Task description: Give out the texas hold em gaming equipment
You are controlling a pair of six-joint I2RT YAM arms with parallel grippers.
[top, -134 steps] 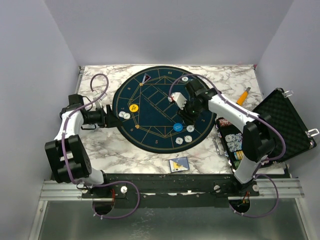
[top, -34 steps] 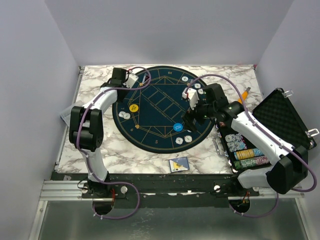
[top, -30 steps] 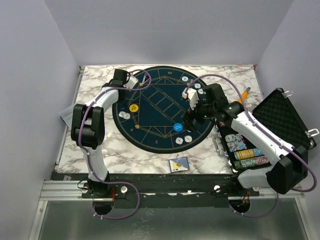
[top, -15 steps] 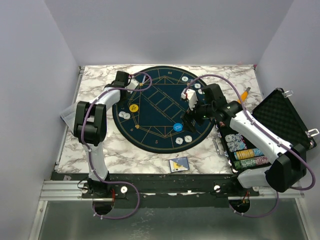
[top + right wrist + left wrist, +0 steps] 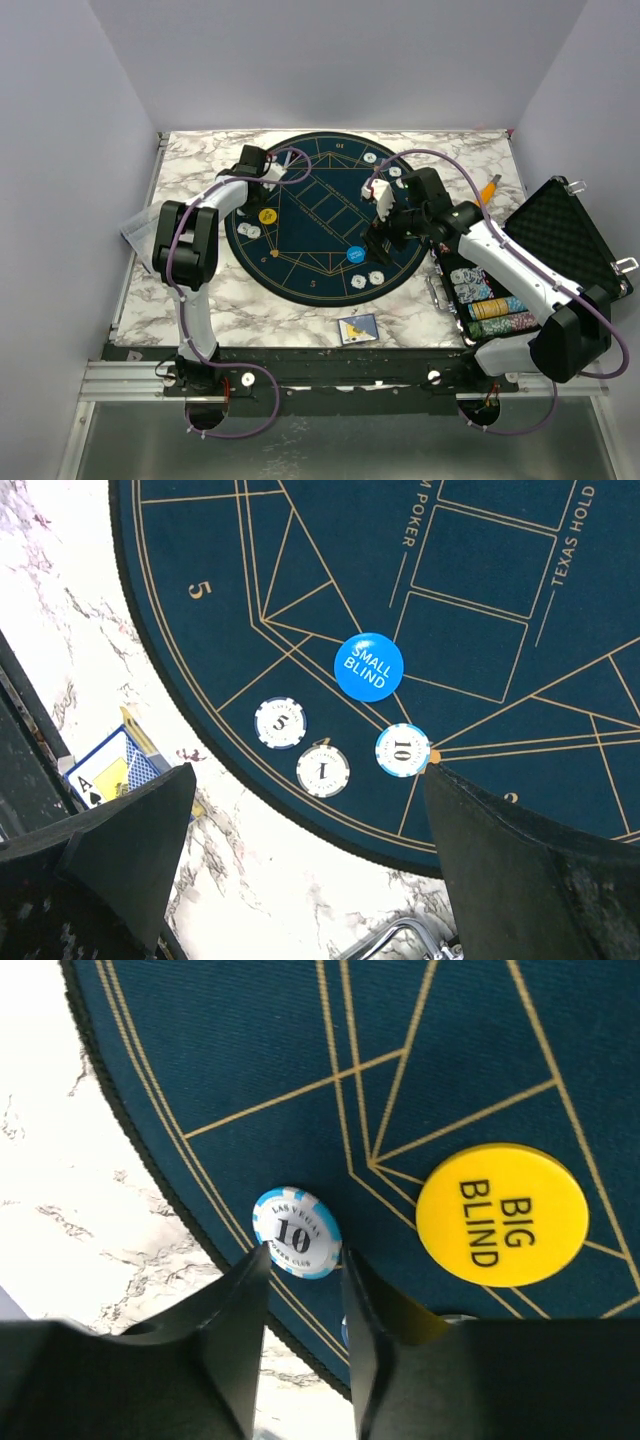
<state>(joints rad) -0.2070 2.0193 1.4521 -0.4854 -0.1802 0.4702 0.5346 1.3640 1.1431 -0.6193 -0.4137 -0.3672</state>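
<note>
1. Top view
   - The left tool now hangs over the far-left part of the round mat. 4.5 s ago it sat low over the counter by the mat's left rim. Over the last second it has crept inward from the mat's far edge.
   - The right tool hovers over the mat's right half, about where it was. Its elbow has swung out toward the open case.
   - The yellow disc with the first two chips beside it, and the blue disc with its three chips, lie exactly as in every earlier frame.
   - I judge that a chip has been dealt in this span, to the left of the yellow disc.

2. Left wrist view
   - The tool's jaws stand narrowly apart with nothing between them.
   - A chip marked 10 lies flat on the mat near its rim, in line with the tips. The yellow disc, lettered BIG BLIND, sits just to its right.
   - I cannot tell how far above the mat the tips are.

3. Right wrist view
   - This tool is spread wide and carries nothing.
   - Below it lies the blue disc, lettered SMALL BLIND. The three chips, marked 5, 1 and 10, sit between it and the mat's rim.
   - A pack of cards showing an ace rests on the counter off the mat. It is probably the next thing to hand out.
</note>
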